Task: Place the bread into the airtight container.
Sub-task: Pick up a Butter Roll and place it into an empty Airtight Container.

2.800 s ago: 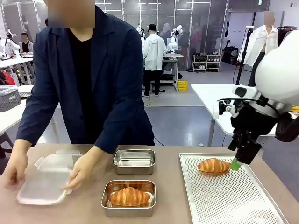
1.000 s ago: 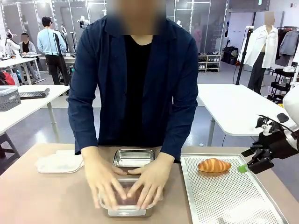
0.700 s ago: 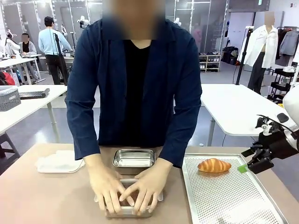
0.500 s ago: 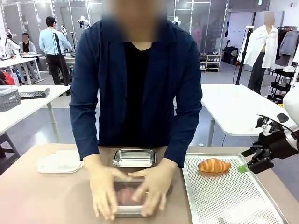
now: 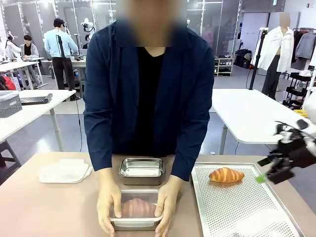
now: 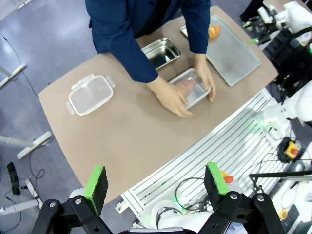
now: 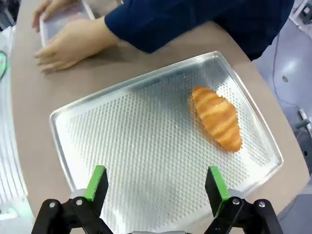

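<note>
One bread, a golden croissant (image 5: 226, 175) (image 7: 217, 117), lies at the far end of the perforated tray (image 5: 247, 212). My right gripper (image 5: 263, 177) (image 7: 156, 187) hovers open off the tray's right edge, a little above it and apart from the croissant. A second croissant (image 5: 138, 207) lies in the near steel airtight container (image 5: 136, 223) under a clear lid. The person's hands (image 5: 107, 210) clasp that container's two sides. My left gripper (image 6: 155, 186) hangs open high over the table's near edge, empty.
An empty steel container (image 5: 142, 168) (image 6: 161, 51) stands just behind the closed one. A spare clear lid (image 5: 64, 171) (image 6: 91, 94) lies at the table's far left. The person stands close against the far edge, arms over the middle.
The person's hands slid from pressing on top of the lid to gripping the container's sides. My right gripper drifted slightly to the right, still open.
</note>
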Controlling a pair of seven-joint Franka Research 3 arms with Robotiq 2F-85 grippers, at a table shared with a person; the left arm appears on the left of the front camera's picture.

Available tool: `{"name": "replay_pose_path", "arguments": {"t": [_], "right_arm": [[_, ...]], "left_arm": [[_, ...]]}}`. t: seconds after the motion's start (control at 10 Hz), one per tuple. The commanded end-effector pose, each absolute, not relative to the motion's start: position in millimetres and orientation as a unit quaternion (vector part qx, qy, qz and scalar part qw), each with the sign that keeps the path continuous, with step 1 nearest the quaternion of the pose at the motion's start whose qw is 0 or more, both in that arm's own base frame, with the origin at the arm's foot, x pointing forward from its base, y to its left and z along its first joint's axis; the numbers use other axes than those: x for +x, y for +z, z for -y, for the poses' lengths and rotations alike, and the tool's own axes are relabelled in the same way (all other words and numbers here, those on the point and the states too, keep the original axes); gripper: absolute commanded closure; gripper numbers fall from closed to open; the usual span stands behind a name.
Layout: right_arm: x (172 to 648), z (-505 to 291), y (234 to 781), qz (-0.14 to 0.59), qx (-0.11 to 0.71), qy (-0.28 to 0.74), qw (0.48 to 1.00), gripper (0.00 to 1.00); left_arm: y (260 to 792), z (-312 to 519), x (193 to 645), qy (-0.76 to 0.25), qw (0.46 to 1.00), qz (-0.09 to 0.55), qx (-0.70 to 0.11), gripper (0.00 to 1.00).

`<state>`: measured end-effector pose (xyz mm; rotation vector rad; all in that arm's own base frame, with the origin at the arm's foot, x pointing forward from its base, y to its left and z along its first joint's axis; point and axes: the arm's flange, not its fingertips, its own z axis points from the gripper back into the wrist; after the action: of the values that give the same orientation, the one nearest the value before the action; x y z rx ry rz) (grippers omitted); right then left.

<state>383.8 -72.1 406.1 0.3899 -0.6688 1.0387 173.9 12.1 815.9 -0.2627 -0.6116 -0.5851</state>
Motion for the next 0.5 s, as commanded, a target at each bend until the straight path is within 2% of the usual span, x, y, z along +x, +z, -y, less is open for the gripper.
{"name": "replay_pose_path", "arguments": {"t": [0.0,0.4], "right_arm": [[373,171,413,0.343,0.245,0.509,0.751,0.00],[337,199,396,0.391,0.273,0.486,0.733,0.00]], "left_arm": [[818,-11,173,-0.288,0.902,0.296,-0.128,0.00],[818,-11,173,-0.288,0.902,0.296,-0.128,0.00]]}}
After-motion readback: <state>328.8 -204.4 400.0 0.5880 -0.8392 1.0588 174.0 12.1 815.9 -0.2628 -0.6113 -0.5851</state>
